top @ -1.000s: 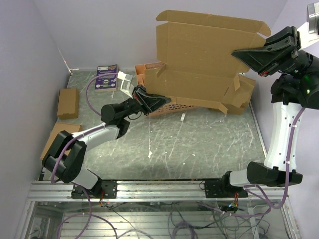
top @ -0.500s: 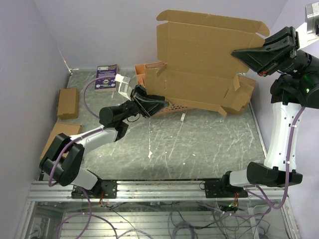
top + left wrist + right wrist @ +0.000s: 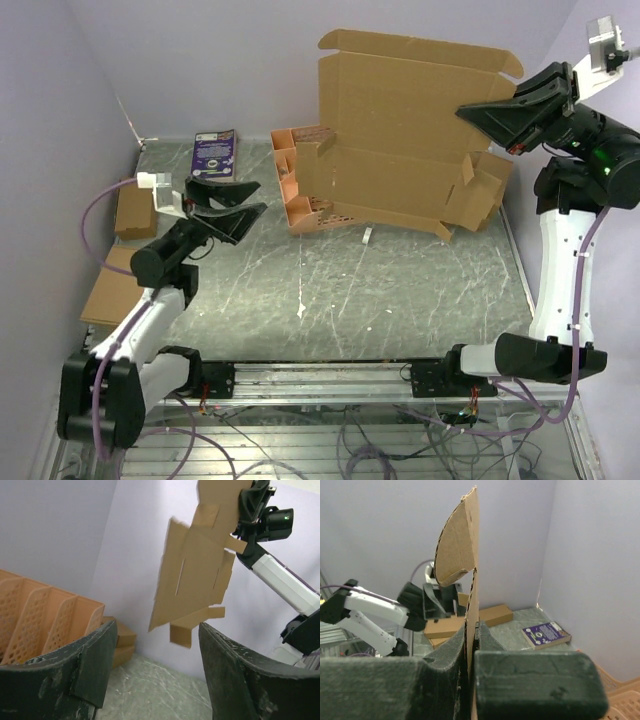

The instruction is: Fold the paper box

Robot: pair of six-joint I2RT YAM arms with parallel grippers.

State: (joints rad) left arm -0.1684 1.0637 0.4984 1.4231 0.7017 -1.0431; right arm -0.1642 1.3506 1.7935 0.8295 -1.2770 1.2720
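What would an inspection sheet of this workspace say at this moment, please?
Surface: grey table, scratched.
Job's things: paper box, part-folded, held in the air by its right edge.
Clutter: orange file rack at the back; purple booklet far left; two cardboard boxes by the left wall.
End effectors: left end effector open, empty; right end effector shut on the paper box.
Cables: purple cable looped at the left arm; loose wires under the front rail.
Surroundings: lilac walls on three sides.

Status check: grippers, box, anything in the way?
Left gripper open, empty. Right gripper shut on paper box, held aloft. Orange file rack beside its lower corner.
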